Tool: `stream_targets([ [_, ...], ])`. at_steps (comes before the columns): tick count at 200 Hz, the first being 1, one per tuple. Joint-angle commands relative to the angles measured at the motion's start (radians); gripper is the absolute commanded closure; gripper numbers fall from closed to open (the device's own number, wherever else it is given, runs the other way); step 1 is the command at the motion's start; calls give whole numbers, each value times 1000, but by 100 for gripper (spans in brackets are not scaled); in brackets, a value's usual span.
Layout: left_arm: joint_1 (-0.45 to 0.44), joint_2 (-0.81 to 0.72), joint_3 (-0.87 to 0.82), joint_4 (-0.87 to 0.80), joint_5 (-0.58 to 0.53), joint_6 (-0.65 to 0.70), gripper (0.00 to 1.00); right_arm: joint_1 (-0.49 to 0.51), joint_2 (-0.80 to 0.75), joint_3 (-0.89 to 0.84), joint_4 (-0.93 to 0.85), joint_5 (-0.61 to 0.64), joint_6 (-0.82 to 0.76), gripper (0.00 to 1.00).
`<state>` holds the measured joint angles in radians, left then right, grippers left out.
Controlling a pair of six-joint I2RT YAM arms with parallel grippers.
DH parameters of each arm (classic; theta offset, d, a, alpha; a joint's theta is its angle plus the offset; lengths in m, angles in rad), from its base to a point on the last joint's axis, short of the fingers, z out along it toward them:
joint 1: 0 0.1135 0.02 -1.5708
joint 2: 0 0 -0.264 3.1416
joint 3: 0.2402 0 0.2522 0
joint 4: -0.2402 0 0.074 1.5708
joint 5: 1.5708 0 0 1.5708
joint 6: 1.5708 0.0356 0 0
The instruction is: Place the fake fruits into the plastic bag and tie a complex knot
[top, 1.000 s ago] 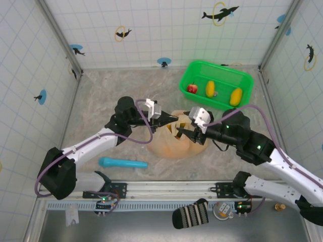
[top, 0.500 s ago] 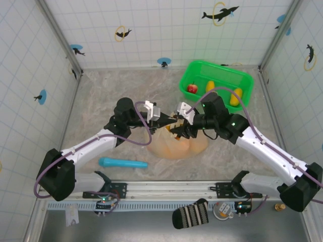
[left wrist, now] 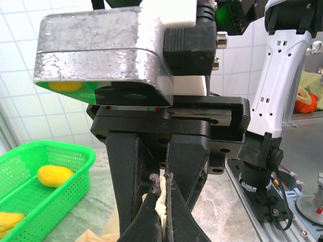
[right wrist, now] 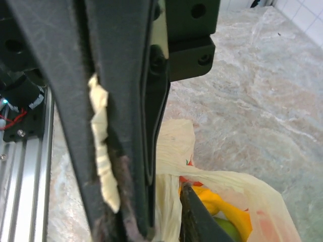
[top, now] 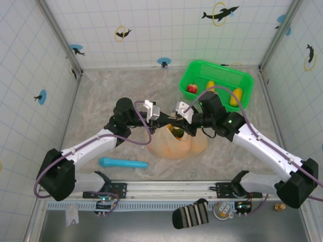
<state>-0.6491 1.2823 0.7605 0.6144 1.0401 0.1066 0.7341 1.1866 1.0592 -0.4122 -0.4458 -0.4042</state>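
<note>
My left hand [left wrist: 162, 224] is pinched tight on a cream strip of the plastic bag [top: 177, 145]. My right hand [top: 177, 123] sits just beside it, and I cannot tell its grip. The bag rests mid-table [top: 101, 96] with fake fruits [right wrist: 214, 200] inside; more lie in the green basket [top: 218, 68].

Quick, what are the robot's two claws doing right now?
Left gripper: shut, pinching a strip of the plastic bag.
Right gripper: at the bag's mouth; nearly shut; whether it is still closing cannot be told.
</note>
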Motion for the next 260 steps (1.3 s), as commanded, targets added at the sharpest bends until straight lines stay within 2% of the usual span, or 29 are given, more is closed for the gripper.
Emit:
stream_targets([
  [1, -3, -14, -4, 51, 49, -19, 100, 7, 13, 30, 15, 99, -40, 78],
  [28, -3, -12, -3, 62, 58, -40, 100, 36, 0, 7, 53, 180, -80, 80],
  [32, -3, -12, -3, 63, 58, -42, 100, 42, -7, -3, 66, 196, -91, 82],
  [43, -3, -11, -3, 69, 58, -50, 100, 68, -31, -47, 133, 266, -132, 100],
  [71, -3, -3, -1, 73, 54, -69, 100, 141, -121, -207, 392, 442, -205, 100],
  [96, -3, -16, -7, 73, 17, -82, 100, 191, -158, -254, 481, 588, -273, 100],
  [139, 0, -43, -10, 72, -53, -121, 48, 215, -240, -319, 592, 633, -323, 100],
  [160, 0, -57, 9, 61, -72, -161, 36, 221, -260, -359, 656, 673, -369, 100],
  [187, -3, -83, 43, 22, -87, -194, 31, 233, -267, -402, 728, 724, -426, 100],
  [206, -7, -115, 61, -8, -106, -195, 31, 249, -265, -436, 785, 752, -483, 100],
  [227, -7, -155, 65, -19, -146, -255, 32, 286, -260, -493, 903, 794, -580, 100],
  [260, -7, -142, 188, -206, -259, -367, 37, 333, -244, -565, 1081, 828, -709, 100],
])
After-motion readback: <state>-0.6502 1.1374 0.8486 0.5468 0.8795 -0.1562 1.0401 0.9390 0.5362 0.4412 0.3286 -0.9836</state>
